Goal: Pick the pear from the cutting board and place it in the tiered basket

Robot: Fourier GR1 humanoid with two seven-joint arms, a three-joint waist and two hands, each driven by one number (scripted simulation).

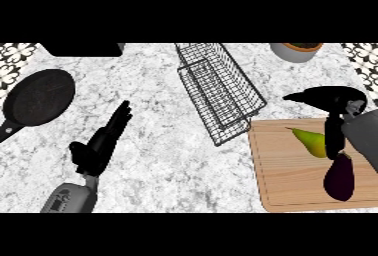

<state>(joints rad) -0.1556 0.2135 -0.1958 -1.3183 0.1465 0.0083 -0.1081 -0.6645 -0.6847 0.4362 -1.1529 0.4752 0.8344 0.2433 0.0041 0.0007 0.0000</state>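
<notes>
Nearest to me, my left hand [100,145] rests over the marbled desk [162,165] at the near left, fingers straight and together, pointing far and slightly right, holding nothing. At the near right lies the wooden cutting board [288,165], and on it the pear [311,142], yellow-green, lying on its side with its long axis running from far-left to near-right; the narrow stem end points far-left, the rounded end near-right. Just beside it, nearer me, a dark purple eggplant [339,177] lies almost lengthwise toward me. My right hand [330,100] hangs over the board's far edge, above the pear, with a finger reaching down along the pear's right side; I cannot tell whether it has hold of the fruit. Beyond the board, mid-desk, stands the wire tiered basket [218,90]. A black frying pan [37,97] sits far left.
</notes>
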